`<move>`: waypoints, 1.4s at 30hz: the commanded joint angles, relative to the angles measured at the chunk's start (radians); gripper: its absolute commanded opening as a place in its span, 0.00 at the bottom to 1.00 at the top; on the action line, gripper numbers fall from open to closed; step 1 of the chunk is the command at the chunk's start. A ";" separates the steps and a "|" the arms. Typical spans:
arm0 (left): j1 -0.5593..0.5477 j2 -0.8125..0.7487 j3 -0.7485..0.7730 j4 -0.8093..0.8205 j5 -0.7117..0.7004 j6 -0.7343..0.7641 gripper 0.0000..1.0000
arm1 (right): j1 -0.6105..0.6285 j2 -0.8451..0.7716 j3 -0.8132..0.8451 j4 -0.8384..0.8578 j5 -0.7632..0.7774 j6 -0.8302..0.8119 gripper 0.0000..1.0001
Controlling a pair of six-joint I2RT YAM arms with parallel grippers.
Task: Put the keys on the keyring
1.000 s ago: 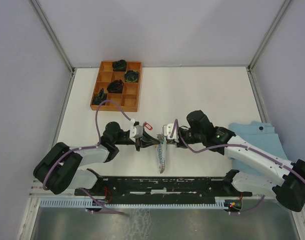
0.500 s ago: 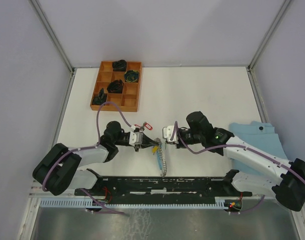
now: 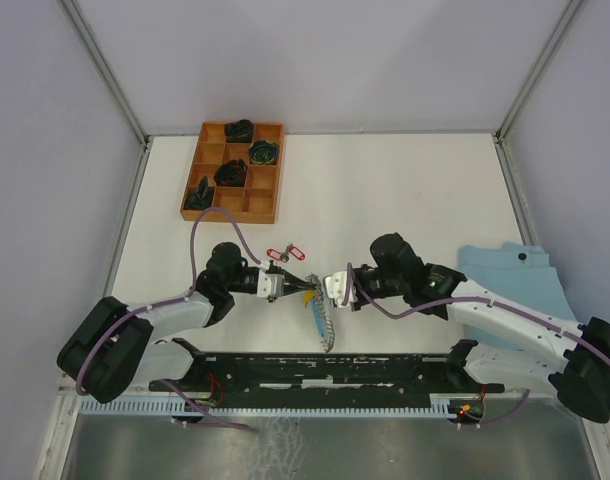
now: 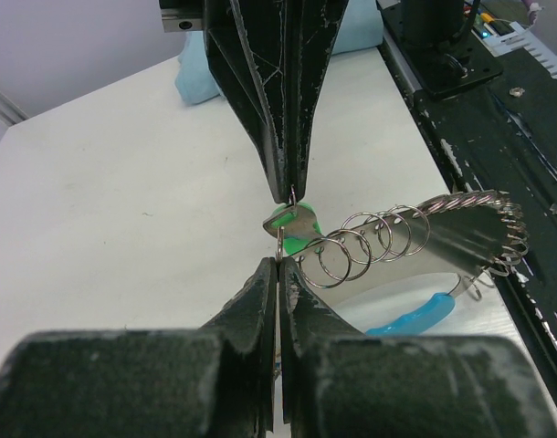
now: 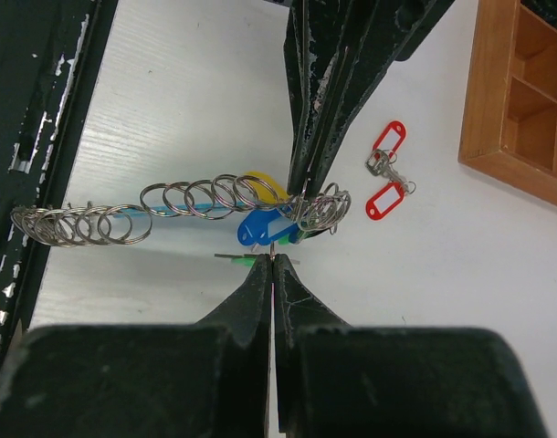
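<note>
Left fingers (image 4: 266,285) clench the keyring (image 4: 461,228), right fingers (image 5: 262,290) clench a green-tagged key (image 4: 283,219). Hold both firmly and thread slowly between the fingertips.

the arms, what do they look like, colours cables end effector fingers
Both the left arm and right arm have white links and bulky black joints, with a purple cable looping along each. The left end effector and right end effector have tapered black fingers, scuffed white. A green light glows on the right arm.
</note>
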 commanded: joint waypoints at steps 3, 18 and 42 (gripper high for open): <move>0.001 -0.034 0.010 0.029 0.001 0.066 0.03 | 0.033 0.002 -0.009 0.091 0.077 -0.054 0.00; 0.001 -0.032 0.013 0.035 0.013 0.051 0.03 | 0.054 0.041 0.004 0.099 0.099 -0.074 0.01; 0.001 -0.030 0.014 0.040 0.018 0.040 0.03 | 0.059 0.037 0.006 0.131 0.095 -0.053 0.01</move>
